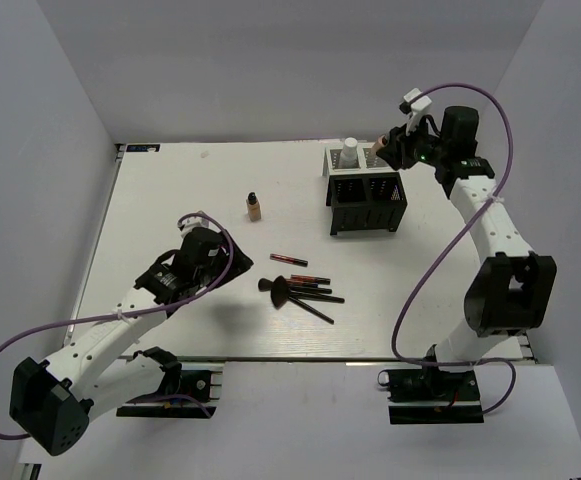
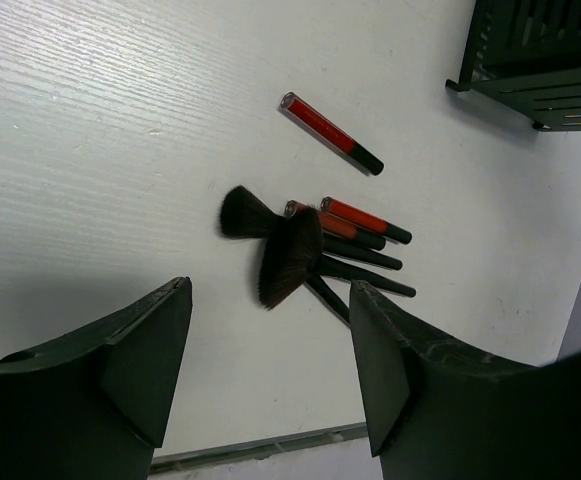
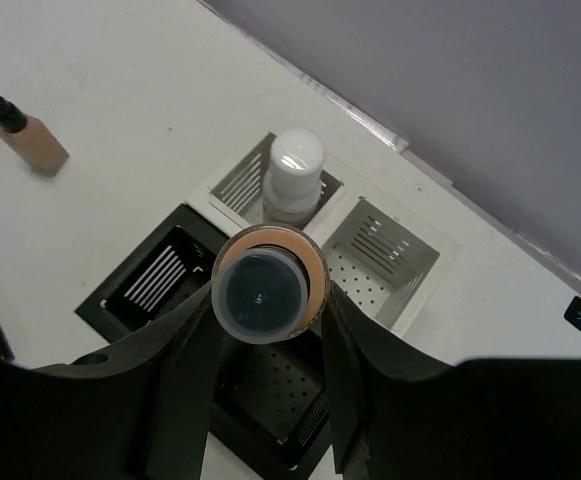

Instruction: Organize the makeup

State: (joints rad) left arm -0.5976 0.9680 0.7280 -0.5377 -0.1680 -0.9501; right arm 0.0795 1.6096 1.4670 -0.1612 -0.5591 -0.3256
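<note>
- Two tan, dark-capped bottles. The held bottle (image 3: pixel 267 285) is pinched at its sides by the right gripper (image 3: pixel 268 292), above the organizer (image 1: pixel 367 200). The free bottle (image 1: pixel 254 206) stands upright on the table (image 1: pixel 170 180), well left of the organizer.
- One white-capped bottle (image 1: pixel 350 153), clear body, upright in a pale rear compartment of the organizer.
- Three red-and-black tubes. The lone tube (image 2: pixel 330 133) lies flat, apart from the rest. The paired tubes (image 2: pixel 365 220) lie side by side in the pile.
- Two brush heads (image 2: pixel 290 258) visible, dark and fanned, overlapping. Black handles cross under the paired tubes, so I can't tell the exact brush count.
- Left gripper (image 2: pixel 270 288): jaws spread wide, nothing between them, above the table just short of the pile.
- The held bottle shows cap-on only and its body is partly hidden. In the top view the gripper mostly covers it.
- The left wrist view cuts the organizer off at a corner.
</note>
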